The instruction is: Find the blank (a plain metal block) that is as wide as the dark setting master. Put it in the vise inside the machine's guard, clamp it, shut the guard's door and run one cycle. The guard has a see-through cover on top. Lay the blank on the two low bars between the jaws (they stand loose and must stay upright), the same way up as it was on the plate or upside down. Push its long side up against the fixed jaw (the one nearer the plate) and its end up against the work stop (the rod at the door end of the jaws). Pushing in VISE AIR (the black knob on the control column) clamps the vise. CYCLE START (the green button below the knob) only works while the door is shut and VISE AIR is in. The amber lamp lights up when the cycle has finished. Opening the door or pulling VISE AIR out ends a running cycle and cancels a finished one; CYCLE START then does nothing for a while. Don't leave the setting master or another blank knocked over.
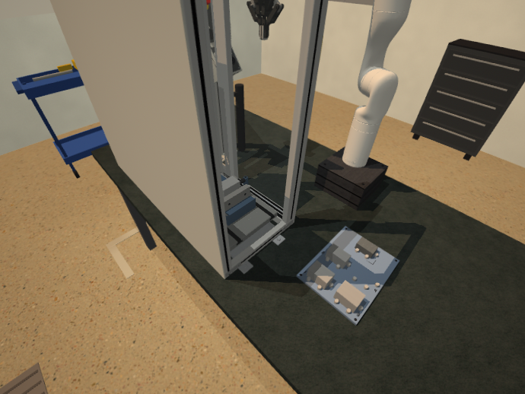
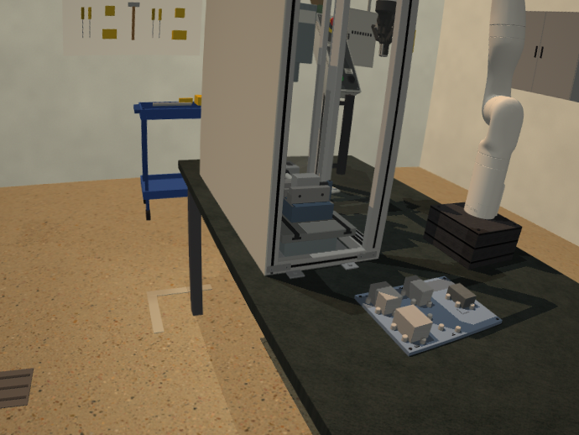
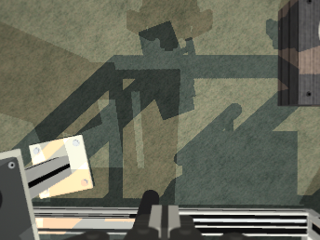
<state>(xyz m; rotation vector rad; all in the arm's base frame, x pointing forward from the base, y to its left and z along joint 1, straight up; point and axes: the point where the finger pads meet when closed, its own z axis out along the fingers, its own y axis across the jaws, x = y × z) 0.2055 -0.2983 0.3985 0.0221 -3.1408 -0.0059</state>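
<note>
My gripper (image 1: 263,25) hangs high up beside the top of the tall guard (image 1: 254,127). It is shut and holds nothing, as the exterior view also shows (image 2: 384,44). In the wrist view the shut fingers (image 3: 163,225) point down at the mat next to the guard's rails (image 3: 209,216). The vise (image 2: 306,196) sits low inside the guard, with a light grey block (image 2: 304,180) on it; I cannot tell if that is a blank or a jaw. The plate (image 1: 348,273) lies in front of the guard with several pale blanks (image 1: 349,294) and a darker block, the setting master (image 1: 367,246).
The control column (image 2: 348,79) stands behind the guard on a black post (image 1: 240,119); its foot plate (image 3: 60,172) shows in the wrist view. The arm's dark base (image 1: 351,176) is right of the guard. A blue cart (image 1: 63,109) and a dark drawer cabinet (image 1: 470,97) stand off the table.
</note>
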